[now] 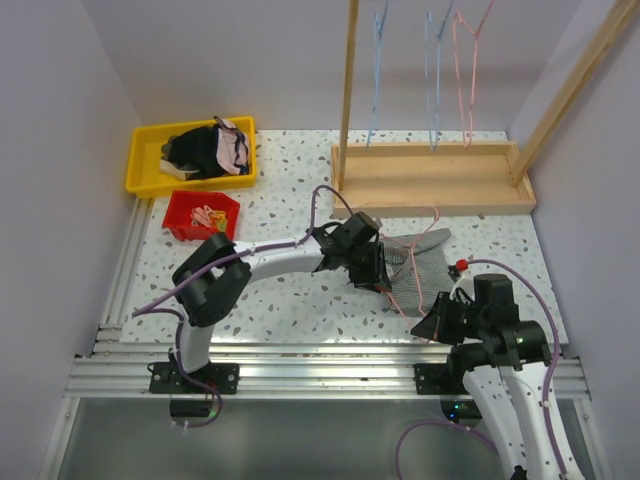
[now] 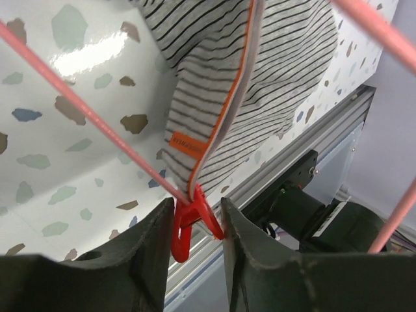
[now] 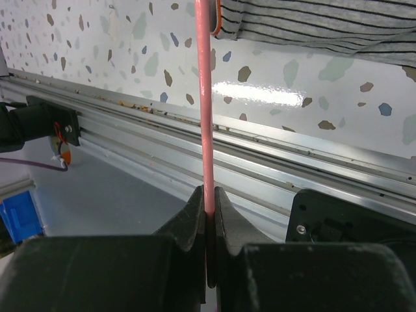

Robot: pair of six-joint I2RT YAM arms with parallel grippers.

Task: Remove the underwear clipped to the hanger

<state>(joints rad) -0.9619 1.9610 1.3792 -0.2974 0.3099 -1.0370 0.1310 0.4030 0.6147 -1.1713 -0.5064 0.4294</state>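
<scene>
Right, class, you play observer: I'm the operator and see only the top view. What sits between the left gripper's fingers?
Observer: A red clip; the left gripper touches it on both sides.
Operator: What is the clip holding?
Observer: It pins the orange-trimmed edge of the striped briefs to the pink hanger.
Operator: And the right gripper?
Observer: The right gripper is shut on the hanger's thin wire, apart from the briefs.
</scene>
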